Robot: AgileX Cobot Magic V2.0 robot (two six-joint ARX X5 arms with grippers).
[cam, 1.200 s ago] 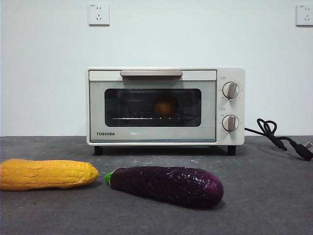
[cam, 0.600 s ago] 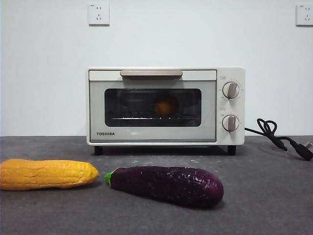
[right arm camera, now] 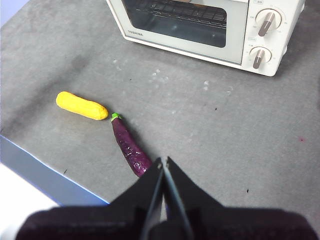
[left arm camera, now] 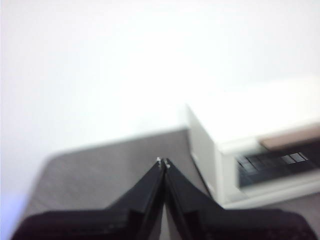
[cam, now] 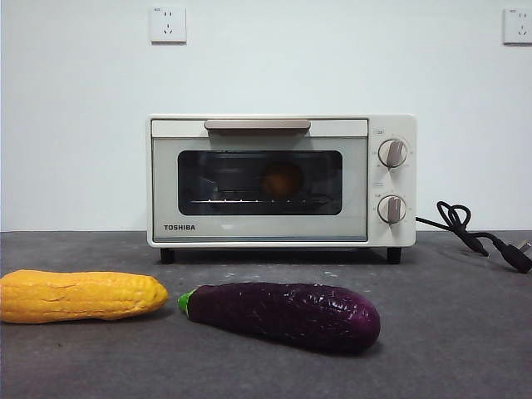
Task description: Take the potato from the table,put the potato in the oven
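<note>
The potato (cam: 282,179) shows as an orange-brown lump behind the dark glass door, resting on the rack inside the cream-white oven (cam: 281,179). The oven door is closed. The oven also appears in the right wrist view (right arm camera: 210,25) and, blurred, in the left wrist view (left arm camera: 260,150). My left gripper (left arm camera: 163,163) is shut with nothing in it, held high to the side of the oven. High over the table's front part, my right gripper (right arm camera: 163,161) is also shut and empty. Neither arm shows in the front view.
A yellow corn cob (cam: 79,295) and a purple aubergine (cam: 283,314) lie on the dark grey table (cam: 449,332) in front of the oven. A black cord (cam: 474,233) trails from the oven's right side. The table's front edge (right arm camera: 45,175) shows in the right wrist view.
</note>
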